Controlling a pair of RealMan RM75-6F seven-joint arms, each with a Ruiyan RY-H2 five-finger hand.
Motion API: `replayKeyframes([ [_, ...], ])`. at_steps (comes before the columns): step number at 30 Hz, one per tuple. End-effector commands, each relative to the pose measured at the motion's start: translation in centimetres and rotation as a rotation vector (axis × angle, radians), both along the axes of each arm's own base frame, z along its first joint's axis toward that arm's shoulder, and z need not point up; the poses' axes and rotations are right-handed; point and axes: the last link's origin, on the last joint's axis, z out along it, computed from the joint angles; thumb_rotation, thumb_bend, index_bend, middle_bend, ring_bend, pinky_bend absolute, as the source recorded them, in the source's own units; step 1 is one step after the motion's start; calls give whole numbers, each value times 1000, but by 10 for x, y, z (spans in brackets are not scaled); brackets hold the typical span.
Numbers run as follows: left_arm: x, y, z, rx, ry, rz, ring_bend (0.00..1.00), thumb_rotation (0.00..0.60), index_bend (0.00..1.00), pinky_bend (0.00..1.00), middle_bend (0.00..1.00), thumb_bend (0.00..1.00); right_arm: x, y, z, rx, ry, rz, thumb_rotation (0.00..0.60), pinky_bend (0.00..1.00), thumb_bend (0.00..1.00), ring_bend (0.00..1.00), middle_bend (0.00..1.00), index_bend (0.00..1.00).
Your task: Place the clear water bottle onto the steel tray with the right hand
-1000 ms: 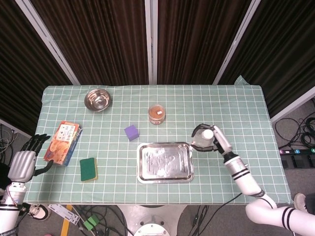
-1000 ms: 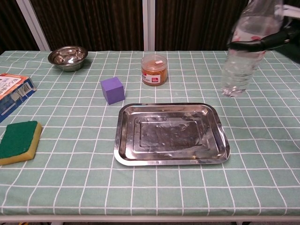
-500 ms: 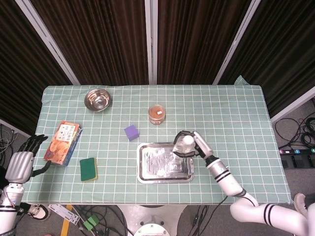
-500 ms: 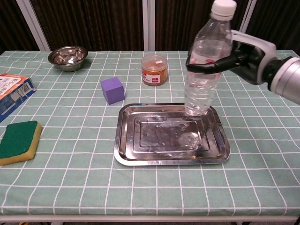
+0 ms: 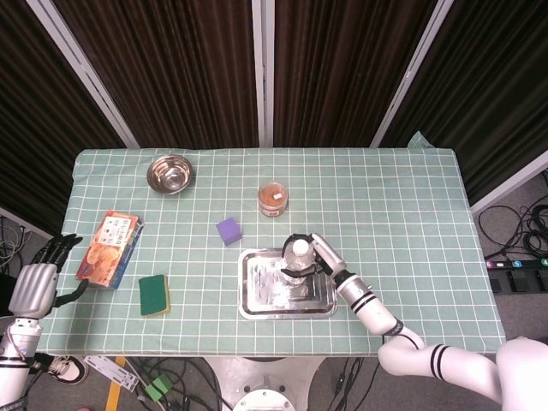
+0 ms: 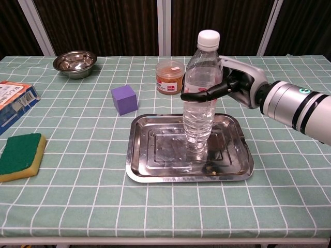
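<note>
The clear water bottle (image 6: 200, 93) with a white cap stands upright over the steel tray (image 6: 155, 150), its base at or just above the tray's middle. My right hand (image 6: 235, 85) grips the bottle around its upper body from the right side. From the head view, the bottle (image 5: 299, 254) and right hand (image 5: 315, 259) sit above the steel tray (image 5: 261, 295). My left hand (image 5: 38, 282) hangs open off the table's left edge, holding nothing.
A purple cube (image 6: 124, 98) and an orange-lidded jar (image 6: 170, 76) stand just behind the tray. A steel bowl (image 6: 75, 63) is at the back left. A green sponge (image 6: 19, 155) and a snack box (image 6: 13, 101) lie at the left.
My right hand has carried the bottle leftward and down, from right of the tray to over its middle. The left hand has stayed where it was.
</note>
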Motion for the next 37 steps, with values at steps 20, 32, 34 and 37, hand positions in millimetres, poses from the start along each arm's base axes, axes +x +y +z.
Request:
replayKeyframes([
  [20, 6, 0, -1, 2, -9, -18, 110, 600, 185, 193, 207, 324, -76, 18, 124, 51, 528, 83, 600, 0, 0, 0, 0, 0],
  [32, 8, -1, 3, -1, 5, -9, 110, 600, 185, 193, 207, 324, -147, 94, 190, -589, 1264, -37, 600, 0, 0, 0, 0, 0],
  [34, 7, -1, 3, -2, 1, -5, 110, 600, 185, 193, 207, 324, -154, 100, 189, -630, 1279, -53, 600, 0, 0, 0, 0, 0],
  [37, 5, 0, 3, -2, 0, -2, 110, 600, 185, 193, 207, 324, -163, 106, 187, -647, 1293, -60, 600, 0, 0, 0, 0, 0],
])
